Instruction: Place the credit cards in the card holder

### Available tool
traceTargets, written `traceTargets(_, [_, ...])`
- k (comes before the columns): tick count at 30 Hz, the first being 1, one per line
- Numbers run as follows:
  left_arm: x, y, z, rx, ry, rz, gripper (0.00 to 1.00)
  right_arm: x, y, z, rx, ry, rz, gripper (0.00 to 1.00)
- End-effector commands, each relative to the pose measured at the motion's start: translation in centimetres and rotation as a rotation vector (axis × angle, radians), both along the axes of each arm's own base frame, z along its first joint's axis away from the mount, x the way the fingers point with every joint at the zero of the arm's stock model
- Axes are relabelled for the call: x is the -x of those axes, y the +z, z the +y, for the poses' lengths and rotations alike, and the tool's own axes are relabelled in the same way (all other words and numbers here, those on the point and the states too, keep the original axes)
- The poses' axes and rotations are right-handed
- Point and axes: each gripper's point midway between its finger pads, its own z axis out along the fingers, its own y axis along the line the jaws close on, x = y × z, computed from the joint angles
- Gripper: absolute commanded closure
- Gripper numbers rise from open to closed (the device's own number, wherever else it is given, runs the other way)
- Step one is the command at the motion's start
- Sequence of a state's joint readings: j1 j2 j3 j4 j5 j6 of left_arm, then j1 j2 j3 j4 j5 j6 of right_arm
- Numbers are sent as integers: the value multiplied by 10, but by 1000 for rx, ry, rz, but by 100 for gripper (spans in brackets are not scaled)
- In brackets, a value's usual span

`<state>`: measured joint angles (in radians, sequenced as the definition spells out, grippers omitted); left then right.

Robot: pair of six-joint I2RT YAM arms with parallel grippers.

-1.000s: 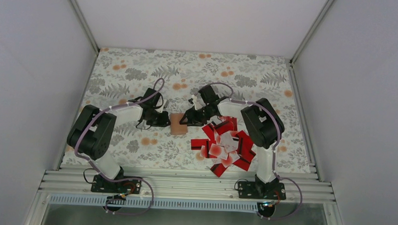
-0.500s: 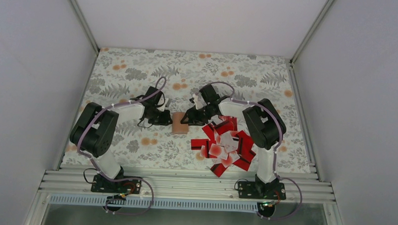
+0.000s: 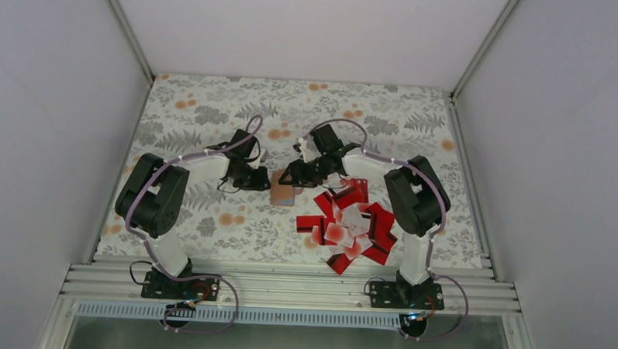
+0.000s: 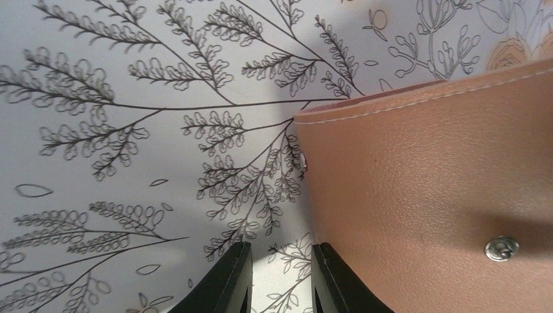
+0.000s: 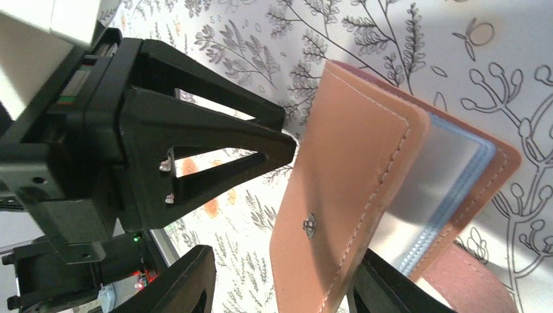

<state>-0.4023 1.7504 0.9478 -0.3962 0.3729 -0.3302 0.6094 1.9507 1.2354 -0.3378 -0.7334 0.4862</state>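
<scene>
The tan card holder [image 3: 283, 193] lies mid-table, partly open. In the right wrist view its snap flap [image 5: 339, 195] stands up off grey plastic sleeves [image 5: 443, 189]. My right gripper [image 5: 287, 254] is open around that flap: one finger sits behind it, inside the holder, and the other stands well clear. My left gripper [image 4: 282, 248] is open by a narrow gap with only cloth between its fingers. Its tips touch the flap's outer face [image 4: 430, 189]. The credit cards [image 3: 351, 222], red and white, lie in a heap right of the holder; neither gripper holds one.
A floral tablecloth [image 3: 215, 117] covers the table, which has white walls on three sides. An aluminium rail [image 3: 286, 286] with both arm bases runs along the near edge. The card heap lies close under the right arm's elbow [image 3: 414, 197].
The holder lay flat and shut one second ago; its flap is now raised and the inside shows. Both grippers have shifted slightly toward the far side of the table.
</scene>
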Motion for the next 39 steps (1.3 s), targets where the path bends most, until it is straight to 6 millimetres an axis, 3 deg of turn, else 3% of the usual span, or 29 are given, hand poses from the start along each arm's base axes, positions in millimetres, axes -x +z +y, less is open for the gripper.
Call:
traceTargets(1, [-6,13,11,-72,6,-35,75,-3,33,12,-75,38,-62,49])
traceTargets(15, [-10,64,48,-88,89,-109,69,5,44,52,-168,168,-74,48])
traceTargets(22, [1,87,62,-48,122,-130,69,5,26,71,-161,198,-47,48])
traceTargets(32, [16,84,72,38,167,-104,69,-2,6,90,-143,206,-14,48])
traceTargets(39, [15,85,57,168,147,-96,69,-9,-12,91,-65,158,17,49])
